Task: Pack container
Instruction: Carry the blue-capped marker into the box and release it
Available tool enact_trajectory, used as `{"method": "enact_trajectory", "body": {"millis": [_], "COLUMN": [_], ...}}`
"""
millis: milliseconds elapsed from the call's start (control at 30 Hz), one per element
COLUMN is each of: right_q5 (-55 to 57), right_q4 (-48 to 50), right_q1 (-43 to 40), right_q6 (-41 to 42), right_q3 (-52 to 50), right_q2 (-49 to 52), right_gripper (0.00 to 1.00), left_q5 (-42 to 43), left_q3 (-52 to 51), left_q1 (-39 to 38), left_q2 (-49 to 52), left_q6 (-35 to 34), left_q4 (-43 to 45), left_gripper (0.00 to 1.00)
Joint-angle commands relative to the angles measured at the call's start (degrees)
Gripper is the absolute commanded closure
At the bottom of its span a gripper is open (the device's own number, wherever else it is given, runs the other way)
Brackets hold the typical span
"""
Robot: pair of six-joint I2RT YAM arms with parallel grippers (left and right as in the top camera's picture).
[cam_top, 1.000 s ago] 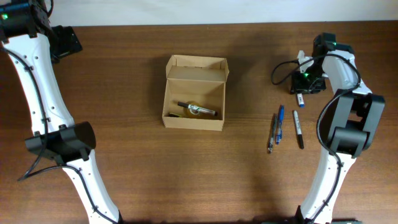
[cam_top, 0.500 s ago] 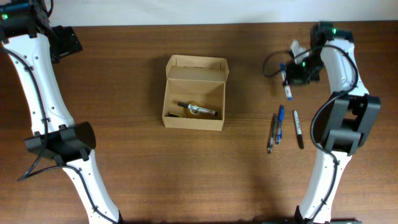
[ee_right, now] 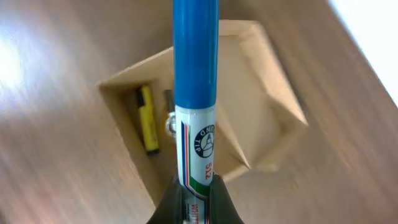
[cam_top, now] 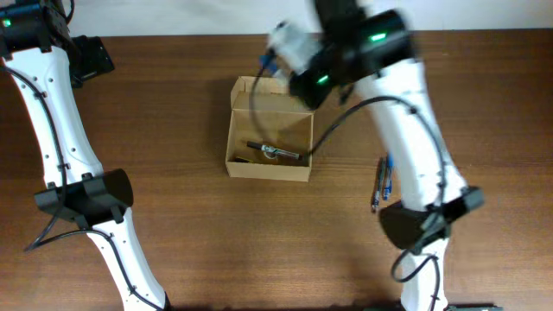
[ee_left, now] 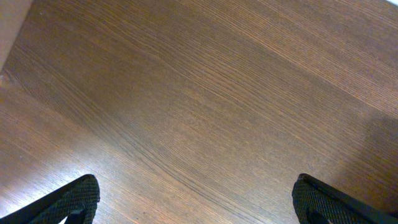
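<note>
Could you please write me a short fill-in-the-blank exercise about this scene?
1. The right pincer is shut on a ____ marker.
2. The box stands with its lid ____.
3. Inside it lies a ____ highlighter.
4. The left pincer, spread wide, holds ____.

Missing words: blue; open; yellow; nothing.

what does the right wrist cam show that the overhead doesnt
Only the right wrist view: the right gripper shut on a blue marker, its white printed label readable up close, and a yellow highlighter lying inside the container.

Only the overhead: the left arm off to the side, loose pens lying on the table beside the container, and the full layout.

Both: the open cardboard container with items already in it, seen from above.
</note>
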Motion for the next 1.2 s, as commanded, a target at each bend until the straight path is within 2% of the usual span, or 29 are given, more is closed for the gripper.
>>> {"method": "enact_trajectory", "body": {"millis": [0, 367, 667, 700, 767, 833, 867, 900, 1000, 1167], "right_q5": [6.14, 6.10, 5.95, 6.05, 6.38, 7.21, 7.58, 7.61, 9.46, 16.00], "right_q4": [1.16, 20.59, 25.53, 25.33, 24.72, 22.88, 22.16, 21.86, 21.84, 22.34], "right_q1": [5.55, 6.62, 6.88, 6.91, 6.91, 6.91, 6.93, 6.93, 6.91, 6.03], "right_q6": [-12.31, -17.00, -17.38, -16.57, -14.58, -13.90, -13.86, -13.31, -8.22, -1.97], "right_q3": [-5.18, -28.15, -38.49, -38.45, -37.86, -36.44, -35.58, -34.95, -33.68, -33.68], "right_q2": [4.61, 7.76, 7.76, 7.74, 7.21, 6.34, 5.51, 4.46, 0.00, -13.42], "right_gripper": [0.96, 0.96, 0.96, 0.67, 0.31, 0.41, 0.50, 0.53, 0.54, 0.44], "left_q5": [-0.42, -0.42, -0.42, -0.42, -0.42, -0.42, -0.42, -0.42, -0.42, -0.42], "left_q3": [-0.26, -0.26, -0.26, -0.26, -0.26, -0.26, -0.26, -0.26, -0.26, -0.26], "left_q1": [0.24, 0.24, 0.24, 0.24, 0.24, 0.24, 0.24, 0.24, 0.24, 0.24], "left_q2": [-1.73, -1.73, -1.73, -1.73, -1.73, -1.73, -1.73, -1.73, -1.73, -1.73], "left_q6": [0.70, 0.70, 0.70, 0.70, 0.70, 0.70, 0.70, 0.70, 0.70, 0.70], "left_q4": [-0.02, -0.02, -0.02, -0.02, -0.02, -0.02, -0.02, -0.02, -0.02, -0.02], "left_gripper": [0.00, 0.00, 0.00, 0.00, 0.00, 0.00, 0.00, 0.00, 0.00, 0.00]}}
